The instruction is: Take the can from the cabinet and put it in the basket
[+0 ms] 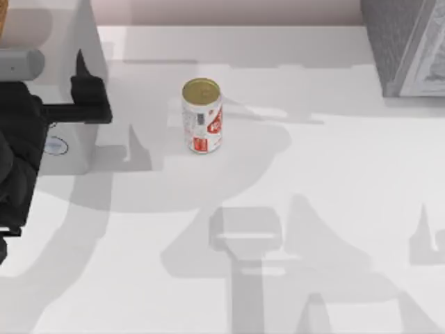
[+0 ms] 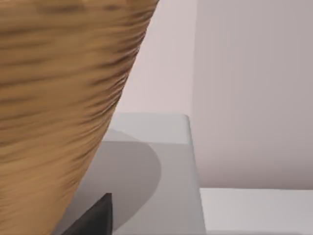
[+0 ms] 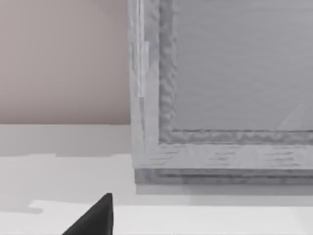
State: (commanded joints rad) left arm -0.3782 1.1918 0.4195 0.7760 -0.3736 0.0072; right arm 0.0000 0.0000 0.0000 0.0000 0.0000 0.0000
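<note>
The white, red-marked, gold-topped can [image 1: 202, 115] stood upright on our white tabletop [image 1: 334, 181], upper centre; our left tool [image 1: 85, 87], upper left, held nothing, though how far open we could not tell.

A flat white tabletop [image 1: 327, 174] spreads out under bright light, crossed by broad soft grey shadows. Behind its far edge rises a plain pale pinkish wall [image 1: 229, 10]; the same wall shows in the left wrist view [image 2: 244, 88] and the right wrist view [image 3: 58, 58]. At the table's left sits a smooth light grey box [image 2: 156, 161], its flat top partly in shadow
</note>
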